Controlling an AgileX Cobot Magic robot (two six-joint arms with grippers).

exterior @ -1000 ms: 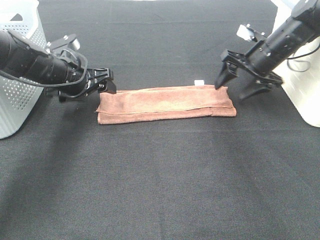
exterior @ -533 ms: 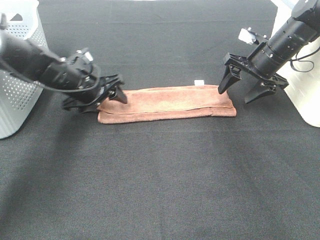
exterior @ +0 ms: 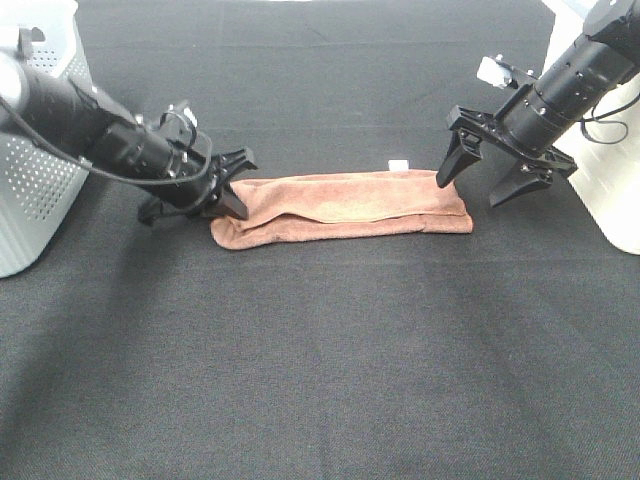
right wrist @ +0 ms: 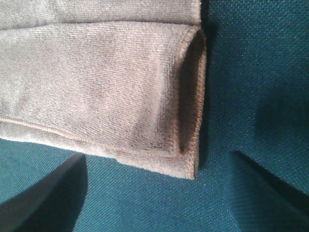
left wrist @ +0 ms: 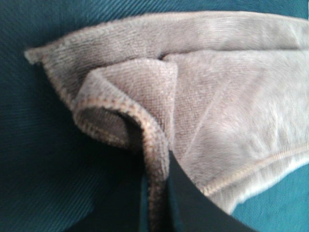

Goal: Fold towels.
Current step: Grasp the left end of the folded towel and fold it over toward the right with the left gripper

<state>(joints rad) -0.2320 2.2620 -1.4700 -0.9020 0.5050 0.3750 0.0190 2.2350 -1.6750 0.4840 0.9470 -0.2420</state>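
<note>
Towel point(exterior: 345, 205) lies folded into a long narrow strip on the black desk point(exterior: 320, 360), running left to right between the two arms, in the far half of the desk. Small white tag point(exterior: 397, 164) sticks out at its far edge, toward the right end. Left gripper point(exterior: 232, 190) sits low at the strip's left end; in the left wrist view the left gripper point(left wrist: 155, 174) has its fingers point(left wrist: 193, 208) together, clamped on the stitched hem of the towel point(left wrist: 231, 96), and the top layer's corner is curled up and lifted off the layer under it. That left end looks bunched and pulled in a bit in the high view. Right gripper point(exterior: 470, 190) is at the strip's right end with fingers spread wide apart, holding nothing. In the right wrist view the right gripper point(right wrist: 157, 157) straddles the end of the towel point(right wrist: 96, 82), one of the fingers point(right wrist: 48, 193) on each side of it; the folded end gapes open slightly. The right fingertips do not touch the desk. Grey perforated basket point(exterior: 40, 150) stands at the left desk edge behind the left arm. White bin point(exterior: 610, 200) stands at the right edge.
</note>
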